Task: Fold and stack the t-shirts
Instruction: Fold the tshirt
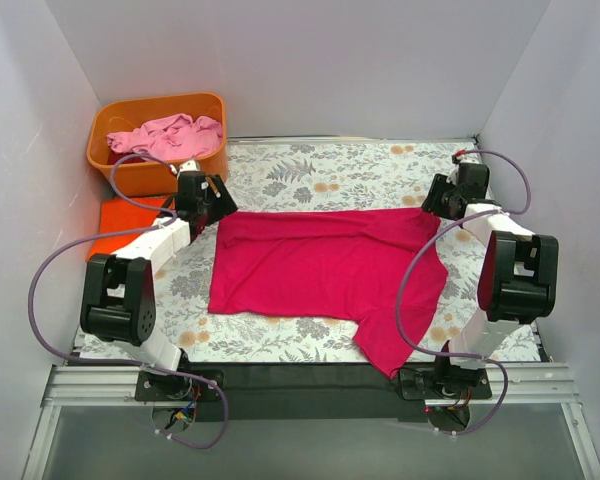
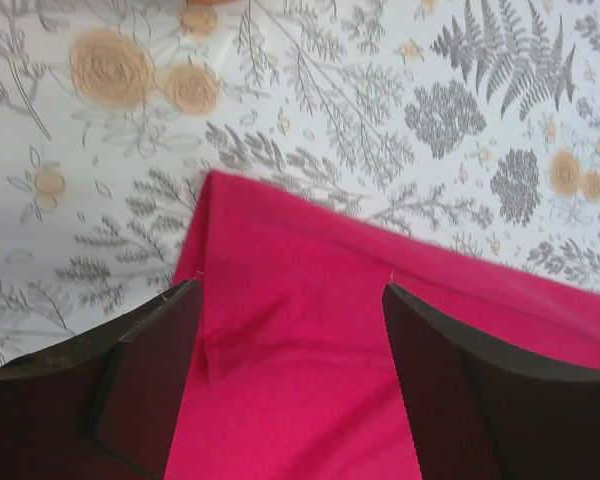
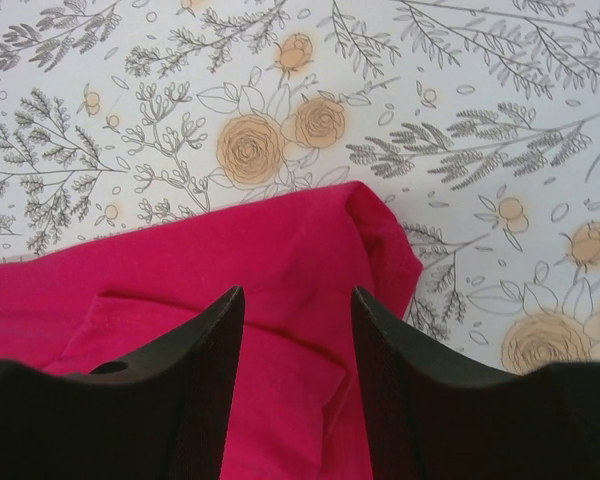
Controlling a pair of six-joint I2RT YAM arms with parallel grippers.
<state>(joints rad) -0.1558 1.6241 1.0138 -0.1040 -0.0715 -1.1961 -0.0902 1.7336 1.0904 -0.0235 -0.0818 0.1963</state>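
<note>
A magenta-red t-shirt point(image 1: 320, 270) lies spread flat across the floral table, one sleeve trailing toward the front edge. My left gripper point(image 1: 208, 200) hovers over the shirt's far left corner point(image 2: 280, 290). In the left wrist view the left gripper point(image 2: 292, 300) is open, and cloth lies loose between its fingers. My right gripper point(image 1: 442, 198) is over the far right corner point(image 3: 370, 230). In the right wrist view the right gripper point(image 3: 298, 300) is also open above the cloth. A pale pink t-shirt point(image 1: 170, 135) sits crumpled in the tub. An orange t-shirt point(image 1: 125, 228) lies flat at the left.
The orange plastic tub point(image 1: 115, 175) stands at the back left corner. White walls close in the table on the left, back and right. The floral tablecloth point(image 1: 320, 175) shows bare behind the shirt and along the front point(image 1: 270, 335).
</note>
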